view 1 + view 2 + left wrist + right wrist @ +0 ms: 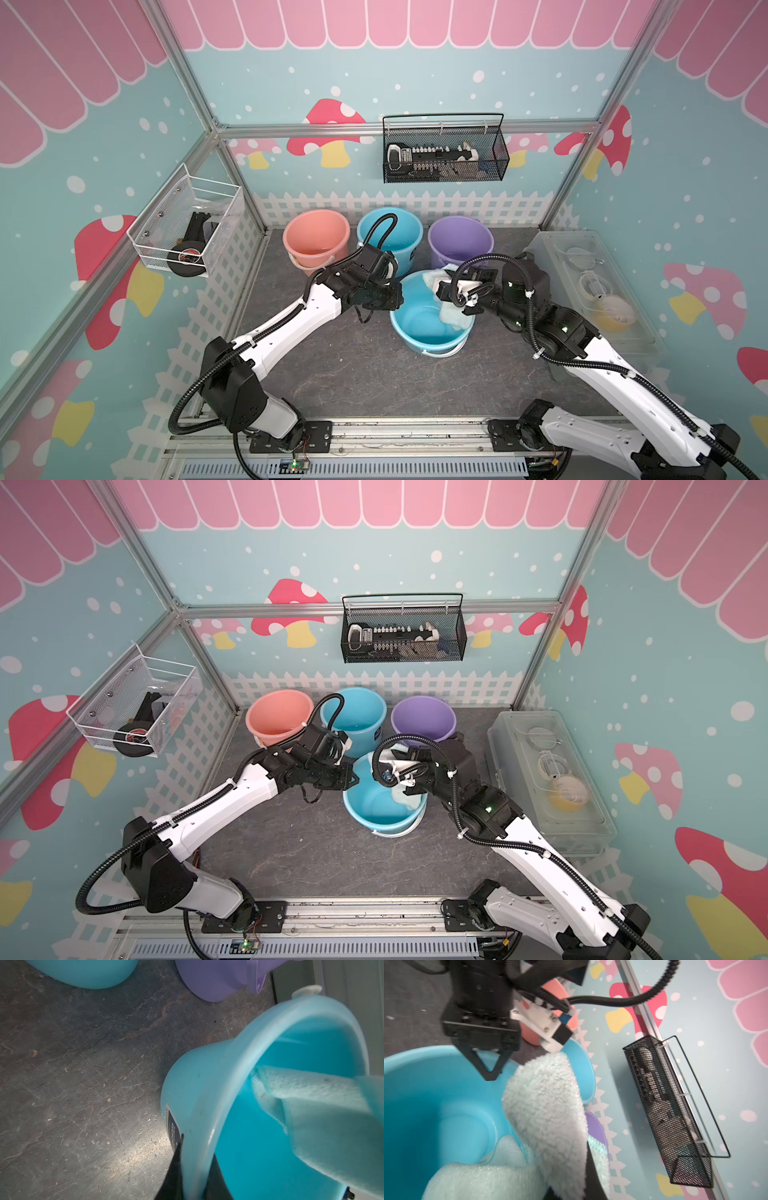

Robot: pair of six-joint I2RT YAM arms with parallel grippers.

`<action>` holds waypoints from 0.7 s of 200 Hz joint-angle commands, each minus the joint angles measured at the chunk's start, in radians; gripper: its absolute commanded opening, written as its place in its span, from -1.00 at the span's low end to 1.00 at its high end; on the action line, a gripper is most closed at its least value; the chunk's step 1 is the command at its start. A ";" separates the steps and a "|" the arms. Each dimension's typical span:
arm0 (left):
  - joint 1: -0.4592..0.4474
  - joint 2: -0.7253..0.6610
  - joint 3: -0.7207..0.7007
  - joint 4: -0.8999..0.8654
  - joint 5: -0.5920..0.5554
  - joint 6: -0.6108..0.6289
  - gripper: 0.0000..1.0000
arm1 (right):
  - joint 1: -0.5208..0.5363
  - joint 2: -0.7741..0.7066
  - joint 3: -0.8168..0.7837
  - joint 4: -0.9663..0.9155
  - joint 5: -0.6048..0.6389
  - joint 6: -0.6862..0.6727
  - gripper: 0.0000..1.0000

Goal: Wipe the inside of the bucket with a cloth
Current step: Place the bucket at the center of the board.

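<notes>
Cloth, pinched in the right pincer, hangs inside the near blue bucket; left pincer clamps its rim; wiping seems unfinished.

Both top views look down from high; both wrist views, close in, share the bucket.

The left arm and right arm wear glossy white shells between chunky black joints. Ribbed black hoses run along both, zip-tied. Green lights dot the right arm. The left gripper has black triangular fingers.
</notes>
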 commanded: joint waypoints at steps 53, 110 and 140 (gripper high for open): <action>-0.028 0.094 0.100 0.012 0.070 -0.024 -1.00 | -0.077 0.145 0.239 0.156 0.545 0.413 -1.00; -0.041 0.170 0.166 0.003 0.072 -0.031 -1.00 | -0.129 0.159 0.298 0.131 0.536 0.540 -1.00; -0.041 0.177 0.187 -0.011 0.046 -0.036 -1.00 | -0.132 0.156 0.299 0.124 0.534 0.555 -1.00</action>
